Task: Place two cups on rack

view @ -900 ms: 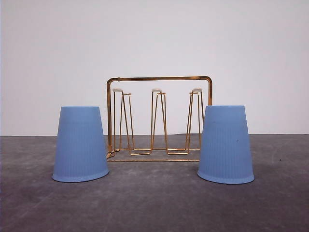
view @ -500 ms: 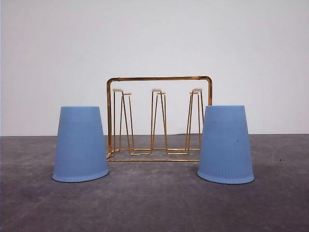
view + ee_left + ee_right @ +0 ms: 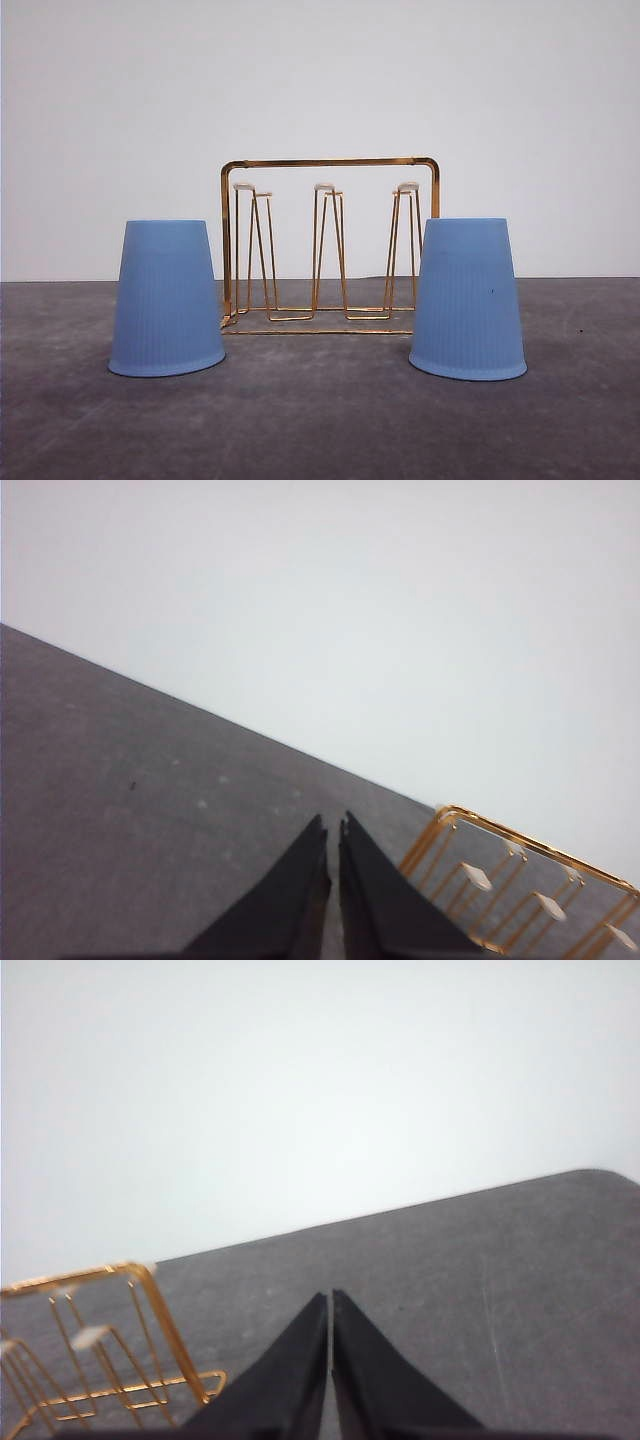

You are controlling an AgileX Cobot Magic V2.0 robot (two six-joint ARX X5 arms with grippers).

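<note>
Front view: nothing has shifted since the earlier frames. The left cup [image 3: 166, 298] stands mouth-down on the grey table [image 3: 320, 420], just left of the gold rack [image 3: 329, 245]. The rack sits centred and slightly farther back, its 3 pairs of white-tipped prongs bare. The right cup [image 3: 467, 298], also inverted, stands just right of it. In the left wrist view the left gripper [image 3: 333, 827] has its jaws nearly together, holding nothing. The right gripper [image 3: 330, 1299] likewise has its jaws closed and empty.
</note>
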